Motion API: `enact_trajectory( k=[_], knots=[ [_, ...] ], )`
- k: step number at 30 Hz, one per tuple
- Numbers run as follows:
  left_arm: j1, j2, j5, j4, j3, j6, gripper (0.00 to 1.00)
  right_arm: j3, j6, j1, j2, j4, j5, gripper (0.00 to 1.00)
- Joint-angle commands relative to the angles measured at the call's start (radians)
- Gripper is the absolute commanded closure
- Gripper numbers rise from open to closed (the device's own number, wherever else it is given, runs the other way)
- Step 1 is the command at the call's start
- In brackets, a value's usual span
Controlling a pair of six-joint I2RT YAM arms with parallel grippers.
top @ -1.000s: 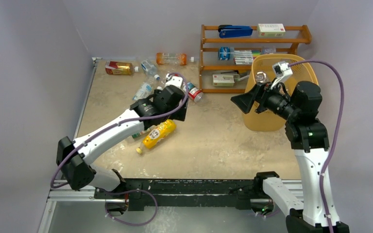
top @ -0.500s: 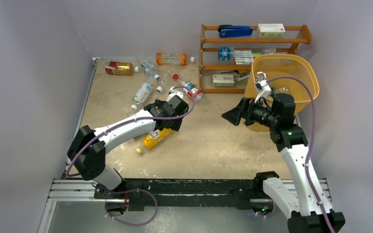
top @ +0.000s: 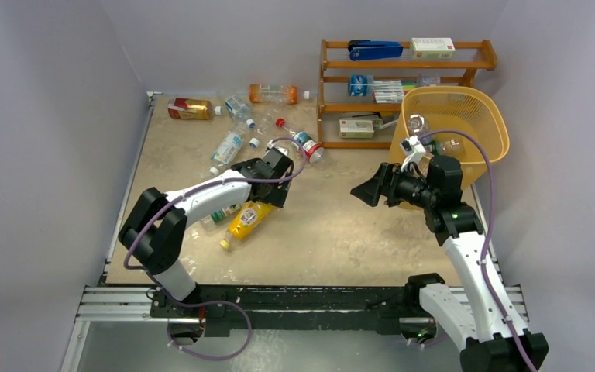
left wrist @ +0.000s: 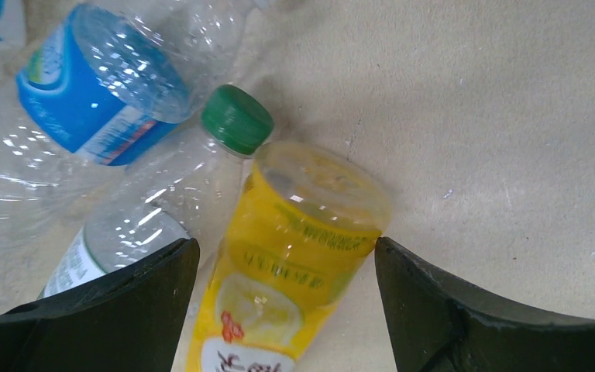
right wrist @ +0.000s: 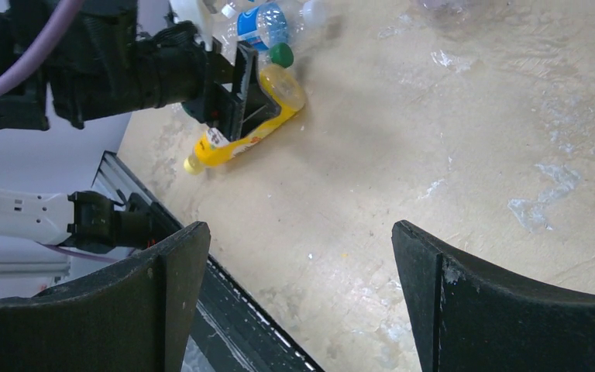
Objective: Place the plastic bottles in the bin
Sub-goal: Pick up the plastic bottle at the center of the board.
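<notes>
A yellow plastic bottle (left wrist: 302, 256) lies on the table between the fingers of my open left gripper (left wrist: 285, 244). The right finger (left wrist: 465, 310) is at the bottle's base edge and the left finger (left wrist: 108, 310) stands a little off it. Beside it lie a clear bottle with a green cap (left wrist: 236, 118) and a blue-labelled one (left wrist: 85, 93). From above, the left gripper (top: 269, 190) hangs over the yellow bottle (top: 246, 221). My right gripper (top: 364, 191) is open and empty above bare table, left of the yellow-orange bin (top: 486, 116). More bottles (top: 228, 146) lie at the back left.
A wooden shelf rack (top: 403, 66) with a blue stapler (top: 376, 51) and small boxes stands behind the bin. An amber bottle (top: 190, 108) and an orange one (top: 273, 93) lie by the back wall. The rail (right wrist: 225, 302) runs along the near edge.
My left gripper has drawn back and come down over the yellow bottle. The right arm has swung away from the bin and lowered toward the table's middle, still open.
</notes>
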Motion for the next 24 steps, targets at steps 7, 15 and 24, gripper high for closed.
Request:
enact_trajectory(
  k=[7, 15, 24],
  knots=[
    [0.02, 0.058, 0.176, 0.091, -0.027, -0.008, 0.17, -0.018, 0.009, 0.01, -0.019, 0.059, 0.007, 0.1],
    [0.021, 0.013, 0.209, 0.124, -0.03, -0.081, 0.49, -0.025, 0.013, 0.014, -0.007, 0.073, 0.013, 0.1],
    [0.021, -0.079, 0.304, 0.177, -0.016, -0.159, 0.59, -0.023, -0.008, 0.019, -0.023, 0.043, 0.011, 0.11]
  ],
)
